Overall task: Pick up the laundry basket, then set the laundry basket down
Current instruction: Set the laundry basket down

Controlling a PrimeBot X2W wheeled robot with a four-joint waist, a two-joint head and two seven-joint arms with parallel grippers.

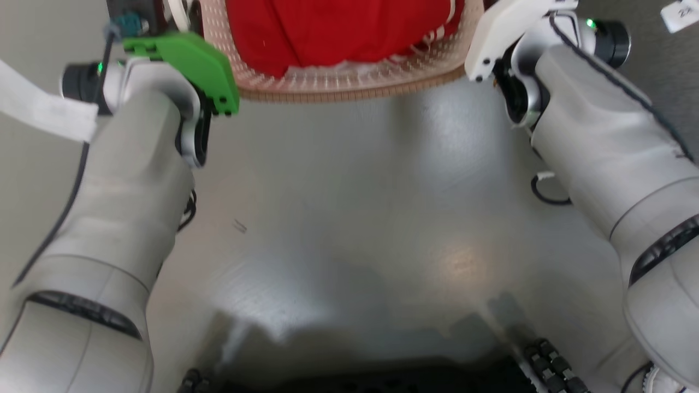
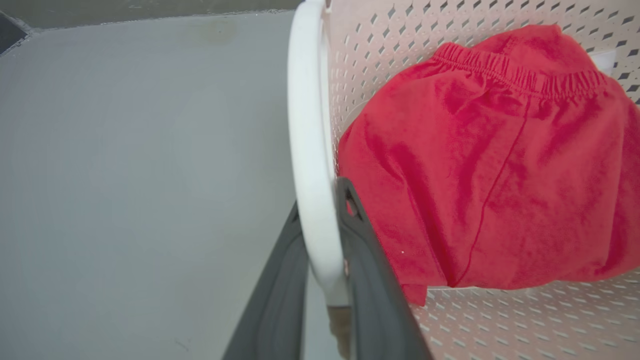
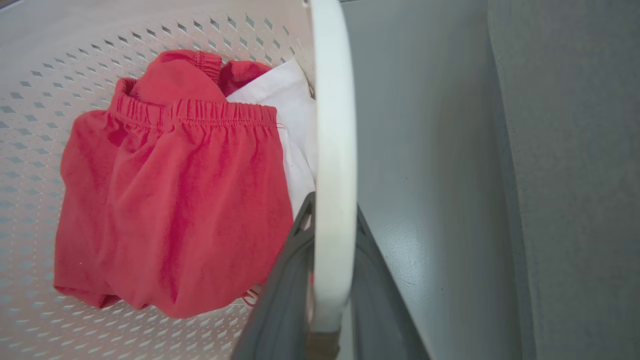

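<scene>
Top centre of the head view: small rounded cream-white perforated plastic laundry basket with a brown woven-look rim, cut off by the upper edge, between the two pale forearms. Inside it, a crumpled red fabric garment. Below it, glossy grey floor. Cannot tell whether set on that floor or raised off it.

Upper left of the same view, a flat green plastic bracket on the left wrist. Upper right, a white plastic bracket on the right wrist.

Left wrist view: left gripper rising from the bottom middle, its two long dark fingers closed onto the basket's curved white plastic side handle. One finger on the outer side, the other on the inner side next to the red garment, both touching the handle.

Right wrist view: right gripper clamped the same way on the other white side handle, a dark finger pressed against either side. Left of that handle, the red garment with its elastic waistband against the perforated wall, and a piece of white cloth just beside the handle.
</scene>
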